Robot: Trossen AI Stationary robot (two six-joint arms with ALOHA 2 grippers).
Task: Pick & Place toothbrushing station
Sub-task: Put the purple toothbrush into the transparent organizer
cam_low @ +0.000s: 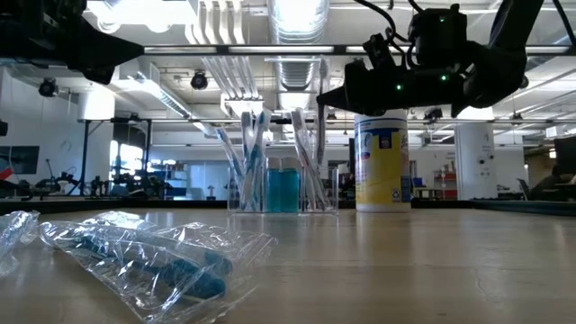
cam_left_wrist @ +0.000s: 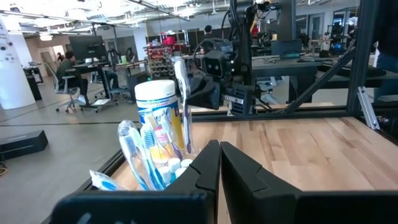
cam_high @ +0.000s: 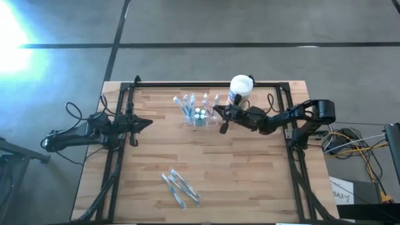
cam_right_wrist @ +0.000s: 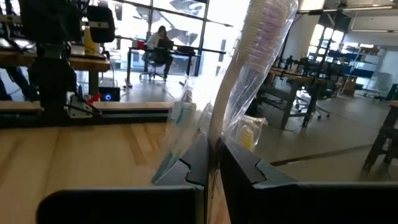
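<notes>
Wrapped brushes (cam_low: 135,256) lie nearest the low camera, in crinkled clear plastic on the table (cam_high: 237,175); from above they read as about three packets (cam_high: 180,187) at the near edge, though the wrapping overlaps and the count is unsure. One more bit of wrap is cut off at the low view's left edge.

Farther back, near the far edge, stands the station (cam_high: 199,114), a clear holder (cam_low: 281,184) whose walls are hard to trace against the room behind. It holds several upright brushes, roughly five, fanned out to both sides, and a blue bottle (cam_low: 282,191) in the middle; from above, small round caps show there. Just right of it stands one white canister (cam_high: 240,87) with a yellow-blue label (cam_low: 382,162).

At the holder's right side, the right gripper (cam_high: 223,119) has its jaws clamped on a wrapped brush (cam_right_wrist: 249,68), which rises upright from between them. Its arm partly hides the canister from above.

Well apart at the table's left edge, the left gripper (cam_high: 139,124) waits with jaws together, pointing toward the holder.
</notes>
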